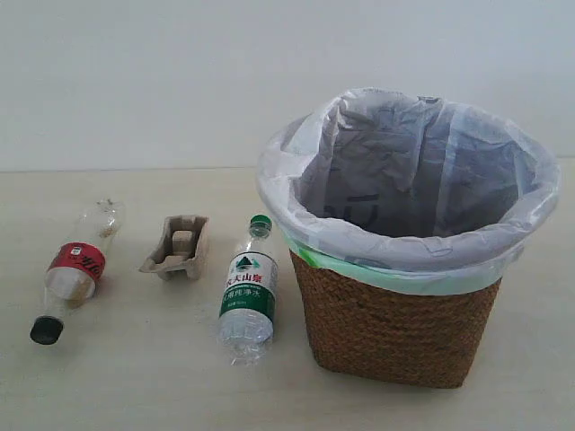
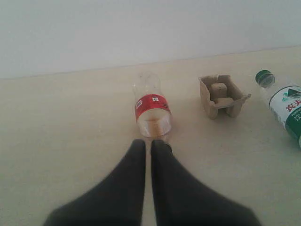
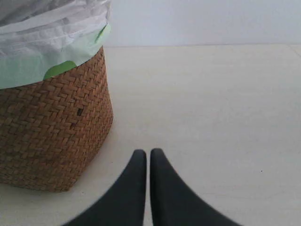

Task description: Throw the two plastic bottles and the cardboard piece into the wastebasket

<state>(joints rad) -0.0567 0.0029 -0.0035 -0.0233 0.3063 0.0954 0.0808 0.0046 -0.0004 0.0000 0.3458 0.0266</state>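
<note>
Three pieces of rubbish are lying in a row on the surface (image 1: 135, 377), all left of the wastebasket (image 1: 395, 328) in the exterior view. The red-label bottle (image 1: 76, 268) is farthest out and the cardboard piece (image 1: 177, 247) is in the middle. The green-label bottle (image 1: 249, 289) is just beside the wastebasket, not touching it. I am seeing nothing inside the bag (image 1: 404, 180), so I am judging the task to be at its start.

My left hand (image 2: 148, 143) is held well above the surface, pointing toward the red-label bottle from well short of it. Its fingers are pressed almost together with only a thin slit between them, and it is holding nothing. My right hand (image 3: 148, 153) is closed the same way, empty, hovering beside the wastebasket.

I am taking the step in hand to be picking up the red-label bottle. To do it well I am planning to spread the fingers wide first, come over the labelled middle rather than the cap, and close across the barrel. A round bottle on its side is likely to roll if nudged at one end.

Room is looking generous: bare surface is lying all round that bottle, with the cardboard piece near but apart. The carry is going to need height, because the bag's rim is standing well above everything, and the other two things are lying along the way.
</note>
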